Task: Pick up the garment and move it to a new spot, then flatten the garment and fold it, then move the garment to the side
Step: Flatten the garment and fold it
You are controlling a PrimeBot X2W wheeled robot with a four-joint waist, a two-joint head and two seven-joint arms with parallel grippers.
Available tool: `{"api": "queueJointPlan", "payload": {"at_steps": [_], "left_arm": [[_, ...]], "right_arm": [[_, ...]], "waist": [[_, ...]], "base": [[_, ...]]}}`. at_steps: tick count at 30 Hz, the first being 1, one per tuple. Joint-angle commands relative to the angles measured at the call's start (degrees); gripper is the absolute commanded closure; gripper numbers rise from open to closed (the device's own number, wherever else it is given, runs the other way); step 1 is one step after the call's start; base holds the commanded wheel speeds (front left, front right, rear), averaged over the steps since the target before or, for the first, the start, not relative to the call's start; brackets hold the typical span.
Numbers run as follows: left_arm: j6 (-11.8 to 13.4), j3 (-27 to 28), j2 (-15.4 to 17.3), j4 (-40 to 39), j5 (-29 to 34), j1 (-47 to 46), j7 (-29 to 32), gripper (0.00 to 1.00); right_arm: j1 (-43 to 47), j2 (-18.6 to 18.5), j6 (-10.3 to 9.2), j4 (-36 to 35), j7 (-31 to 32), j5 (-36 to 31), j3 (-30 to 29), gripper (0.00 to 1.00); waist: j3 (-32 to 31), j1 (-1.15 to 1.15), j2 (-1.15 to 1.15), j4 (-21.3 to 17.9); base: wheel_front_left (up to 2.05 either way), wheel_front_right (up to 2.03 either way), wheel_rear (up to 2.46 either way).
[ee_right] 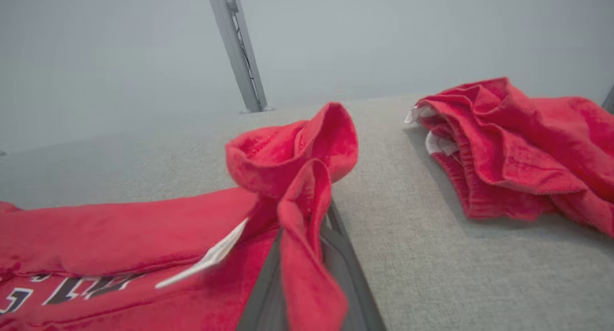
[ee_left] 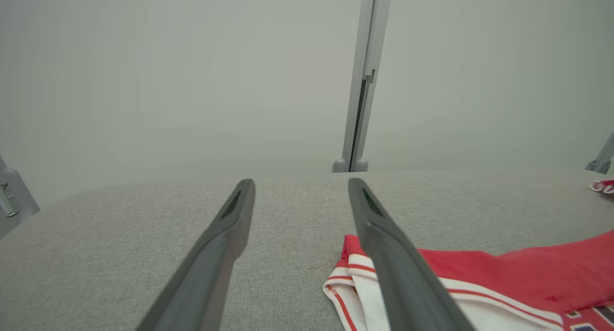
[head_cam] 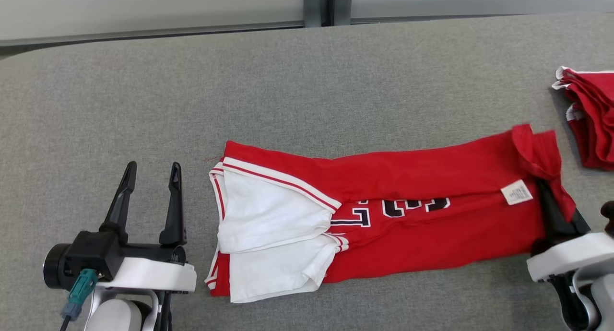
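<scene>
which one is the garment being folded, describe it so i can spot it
On the grey table, look at the long red jersey stretched across the middle. Unlike the crumpled red pile at the right edge, it shows white panels at its left end, dark lettering and a white tag, and the right fingers pinch its right end.

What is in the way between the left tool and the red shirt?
Nothing I can see. Just bare table lies between the open left tool and the shirt. The right tool is shut on the shirt's other end.
</scene>
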Motion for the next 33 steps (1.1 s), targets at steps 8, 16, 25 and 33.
{"api": "queueJointPlan", "payload": {"at_steps": [8, 16, 25, 33], "left_arm": [[-0.79, 0.44, -0.05, 0.49, 0.51, 1.58, -0.23, 0.00], [-1.67, -0.26, -0.95, 1.06, 0.78, 0.22, -0.23, 0.00], [-2.43, -1.10, -2.36, 1.87, 1.05, -0.80, -0.16, 0.00], [-3.13, -0.93, -3.04, 2.56, 1.44, -1.52, -0.16, 0.00]], "right_arm": [[-1.01, 3.61, -0.07, -16.00, 7.07, -5.82, 3.24, 1.00], [-4.97, 14.96, -0.07, -21.07, 14.95, -5.09, 15.33, 1.00], [-10.34, 18.67, -0.06, -10.00, 12.52, 0.40, 28.14, 1.00], [-15.71, 18.78, -0.07, -3.10, 7.39, 8.32, 36.10, 1.00]], "waist": [[-2.63, 0.00, 0.00, -0.79], [-2.76, 0.00, 0.00, 1.76], [-1.30, 0.00, 0.00, 5.06], [-0.32, 0.00, 0.00, 6.03]], "base": [[0.00, 0.00, 0.00], [0.00, 0.00, 0.00], [0.00, 0.00, 0.00], [0.00, 0.00, 0.00]]}}
